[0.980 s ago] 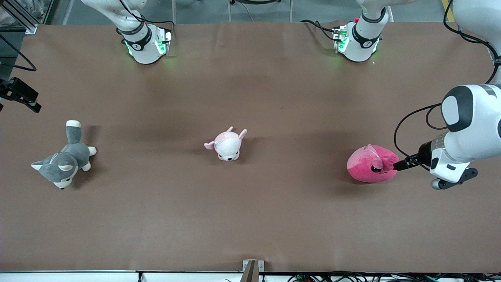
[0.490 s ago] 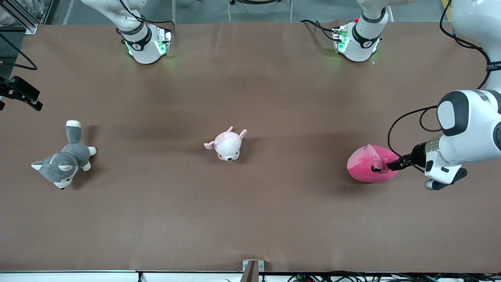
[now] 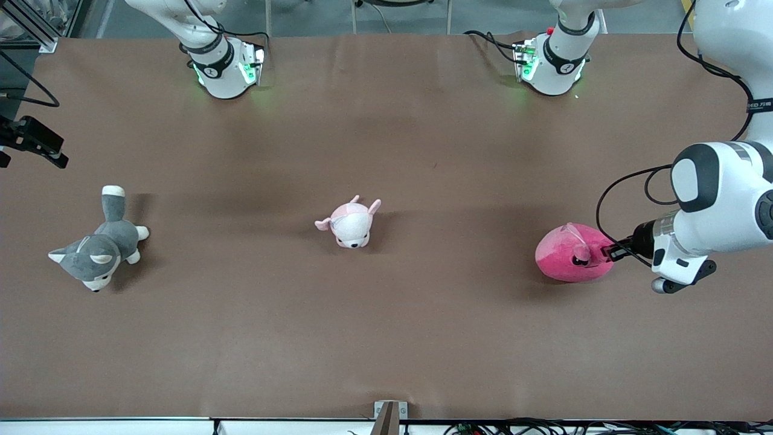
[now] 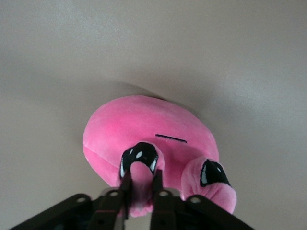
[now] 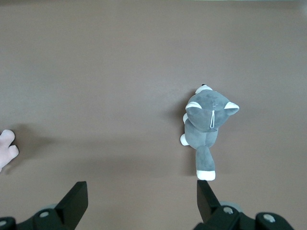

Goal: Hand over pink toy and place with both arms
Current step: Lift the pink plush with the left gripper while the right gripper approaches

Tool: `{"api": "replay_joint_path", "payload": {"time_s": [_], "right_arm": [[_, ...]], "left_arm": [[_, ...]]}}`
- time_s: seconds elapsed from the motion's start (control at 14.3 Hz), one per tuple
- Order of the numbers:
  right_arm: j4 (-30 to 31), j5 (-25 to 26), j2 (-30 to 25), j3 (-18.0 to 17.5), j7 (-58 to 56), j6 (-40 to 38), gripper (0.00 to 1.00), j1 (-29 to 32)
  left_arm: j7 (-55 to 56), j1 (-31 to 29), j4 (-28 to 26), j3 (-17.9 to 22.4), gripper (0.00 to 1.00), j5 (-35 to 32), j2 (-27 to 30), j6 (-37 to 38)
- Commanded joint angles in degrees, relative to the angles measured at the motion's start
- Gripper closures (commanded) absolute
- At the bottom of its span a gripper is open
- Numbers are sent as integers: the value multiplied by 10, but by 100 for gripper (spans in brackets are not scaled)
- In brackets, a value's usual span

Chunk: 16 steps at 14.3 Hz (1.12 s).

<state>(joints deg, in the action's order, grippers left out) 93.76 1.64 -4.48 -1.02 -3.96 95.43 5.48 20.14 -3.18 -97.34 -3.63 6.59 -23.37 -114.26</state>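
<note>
the puppy plush (image 5: 5,146) is cut off at the right wrist view's edge, only a paw showing.

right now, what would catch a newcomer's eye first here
The pink toy at the left arm's end of the table, its nub pinched by the left gripper. Then the pale puppy mid-table and the grey husky under the open right gripper.

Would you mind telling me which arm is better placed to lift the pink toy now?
Left. The left hand is already pinched on the pink toy's nub, while the right hand hangs open over the grey husky.
</note>
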Motion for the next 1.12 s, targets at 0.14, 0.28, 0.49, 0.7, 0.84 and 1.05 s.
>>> {"api": "replay_joint_path", "payload": {"time_s": [0.14,0.28,0.49,0.7,0.84,1.05], "right_arm": [[5,-10,-6,1,5,-11,0,1],[6,-10,-5,1,5,-13,0,-2],[7,-31,-4,-1,5,-24,0,-5],[7,-112,4,-1,6,-25,0,-7],[6,-191,18,-1,6,-25,4,-7],[6,-289,40,-3,77,-25,19,-18]], "left_arm": [[-7,-7,29,-5,100,54,46,103],[-7,-4,58,-14,100,101,60,163],[0,-3,118,-57,100,151,69,227],[70,-1,163,-133,100,207,69,233],[173,7,216,-190,100,245,61,230],[267,62,232,-224,100,247,59,151]]}}
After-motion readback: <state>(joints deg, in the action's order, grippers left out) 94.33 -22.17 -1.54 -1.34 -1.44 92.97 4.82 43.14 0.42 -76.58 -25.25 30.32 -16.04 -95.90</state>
